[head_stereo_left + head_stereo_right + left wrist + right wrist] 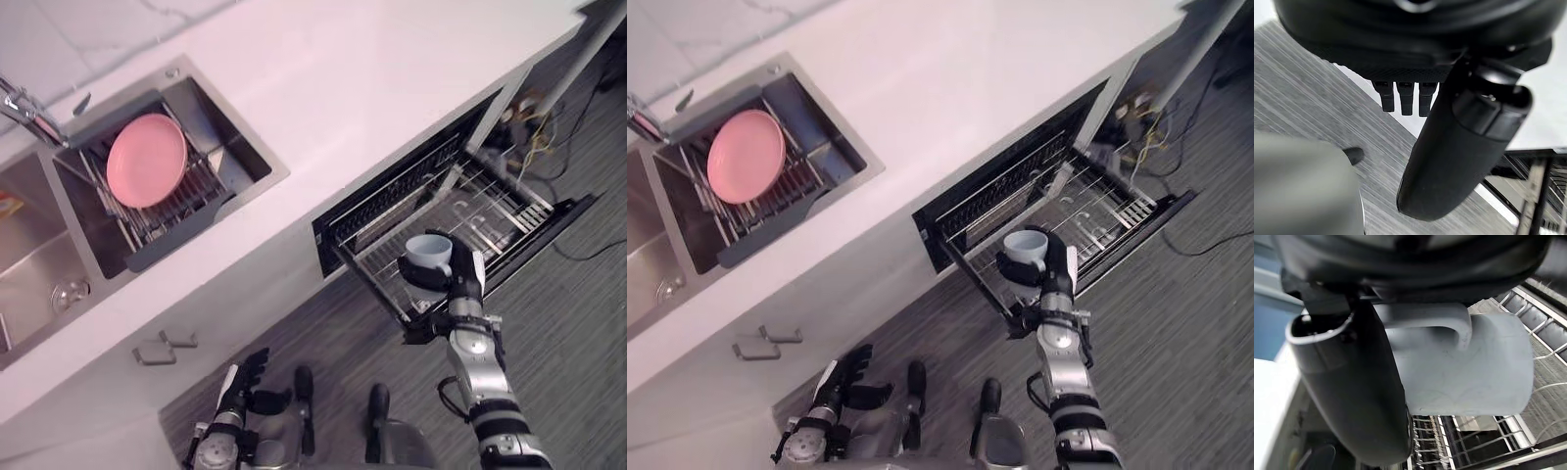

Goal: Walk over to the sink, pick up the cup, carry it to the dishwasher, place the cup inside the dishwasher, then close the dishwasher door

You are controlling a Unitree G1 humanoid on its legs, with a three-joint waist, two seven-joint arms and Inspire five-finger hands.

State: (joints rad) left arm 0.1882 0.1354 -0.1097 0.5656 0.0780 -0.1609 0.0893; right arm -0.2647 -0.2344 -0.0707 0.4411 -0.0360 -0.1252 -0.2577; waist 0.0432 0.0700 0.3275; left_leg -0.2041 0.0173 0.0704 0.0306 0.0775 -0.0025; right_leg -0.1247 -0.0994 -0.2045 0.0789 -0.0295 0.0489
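With fingers (419,275) of the right hand (462,282) curled round the cup (429,252), just over the dishwasher rack (495,211), lower straight down beneath the fingers, seat it between wires, only then loosen. Leave the slack-fingered left hand (245,377) aside.

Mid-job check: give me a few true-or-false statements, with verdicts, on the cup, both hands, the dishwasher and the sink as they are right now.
1. The right hand has its fingers curled round the pale grey-blue cup. True.
2. The cup stands on the dishwasher's wire rack. False: the right hand holds it over the rack's near end.
3. The dishwasher is shut. False: it is open, with the wire rack pulled out.
4. A round pink plate lies on the dark drainer rack in the steel sink. True.
5. The left hand holds a second cup. False: it is open and empty, low by the cabinet front.
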